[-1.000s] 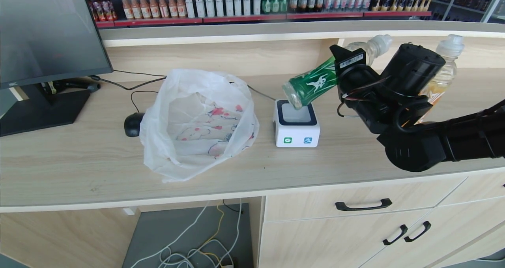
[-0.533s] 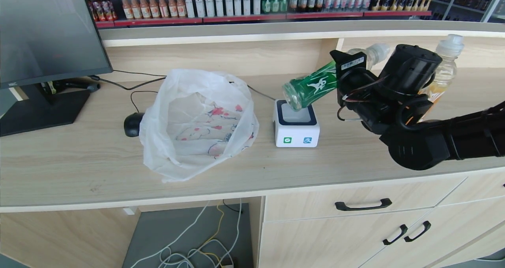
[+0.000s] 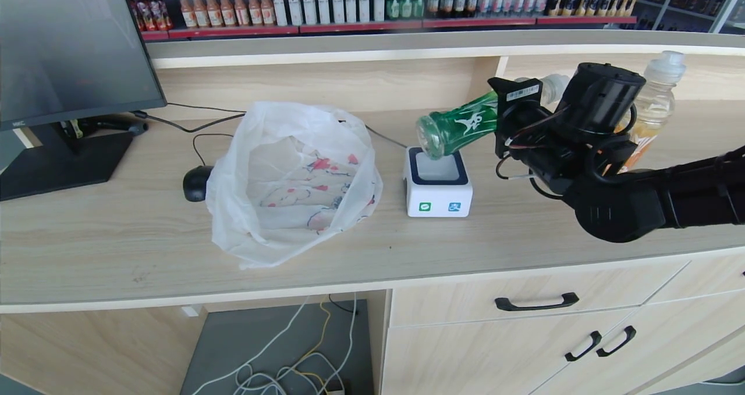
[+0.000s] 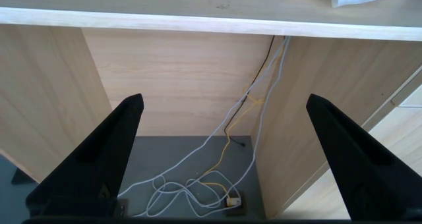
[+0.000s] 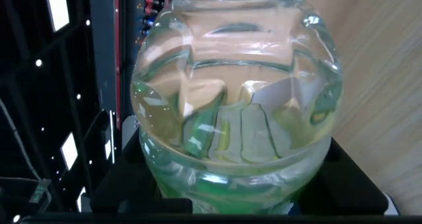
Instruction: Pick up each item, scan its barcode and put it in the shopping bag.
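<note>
Right gripper (image 3: 512, 116): jaws clamped on green bottle (image 3: 457, 128) near its neck. Bottle almost level in air, base just above scanner (image 3: 437, 182) at middle of bench (image 3: 116, 238). Shopping bag (image 3: 291, 180) stands open just beside scanner. Left gripper (image 4: 224, 99) below front edge of bench, jaws wide.

The light wooden counter (image 3: 116, 238) carries a white plastic shopping bag (image 3: 291, 180) near its middle. From the bag, a black mouse (image 3: 196, 184) lies at 9 o'clock, a white barcode scanner (image 3: 437, 188) at 3, a monitor stand (image 3: 64, 159) at 10. From the scanner, a drink bottle (image 3: 655, 101) stands at 2 o'clock.
</note>
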Robot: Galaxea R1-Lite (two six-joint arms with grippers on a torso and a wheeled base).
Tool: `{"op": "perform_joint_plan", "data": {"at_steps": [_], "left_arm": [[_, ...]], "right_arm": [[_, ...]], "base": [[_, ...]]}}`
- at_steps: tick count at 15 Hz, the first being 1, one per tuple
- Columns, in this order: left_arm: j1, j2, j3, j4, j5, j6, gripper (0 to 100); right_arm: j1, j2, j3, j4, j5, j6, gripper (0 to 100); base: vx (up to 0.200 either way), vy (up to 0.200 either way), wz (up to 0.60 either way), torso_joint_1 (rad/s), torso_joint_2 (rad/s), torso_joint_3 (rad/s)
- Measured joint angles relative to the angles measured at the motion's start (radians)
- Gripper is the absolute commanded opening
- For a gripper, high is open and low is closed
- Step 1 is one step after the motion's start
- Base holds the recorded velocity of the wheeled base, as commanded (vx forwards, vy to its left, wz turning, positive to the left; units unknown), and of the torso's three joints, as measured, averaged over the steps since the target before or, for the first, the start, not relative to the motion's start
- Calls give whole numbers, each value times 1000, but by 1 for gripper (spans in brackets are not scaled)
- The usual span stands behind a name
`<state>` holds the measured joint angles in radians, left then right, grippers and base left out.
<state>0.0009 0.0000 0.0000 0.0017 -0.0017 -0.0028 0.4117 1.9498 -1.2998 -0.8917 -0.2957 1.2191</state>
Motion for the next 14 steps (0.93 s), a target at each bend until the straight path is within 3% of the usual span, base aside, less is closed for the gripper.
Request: {"op": "perform_joint_plan", "data": {"at_steps": [8, 14], "left_arm": [[0, 0, 0, 0, 0, 0, 100], [0, 0, 0, 0, 0, 0, 100]], "right_arm": [[0, -11, -24, 10, -1, 38, 0], [11, -71, -21, 9, -5, -156, 0]], "base": [[0, 0, 0, 0, 0, 0], [0, 0, 0, 0, 0, 0]]}}
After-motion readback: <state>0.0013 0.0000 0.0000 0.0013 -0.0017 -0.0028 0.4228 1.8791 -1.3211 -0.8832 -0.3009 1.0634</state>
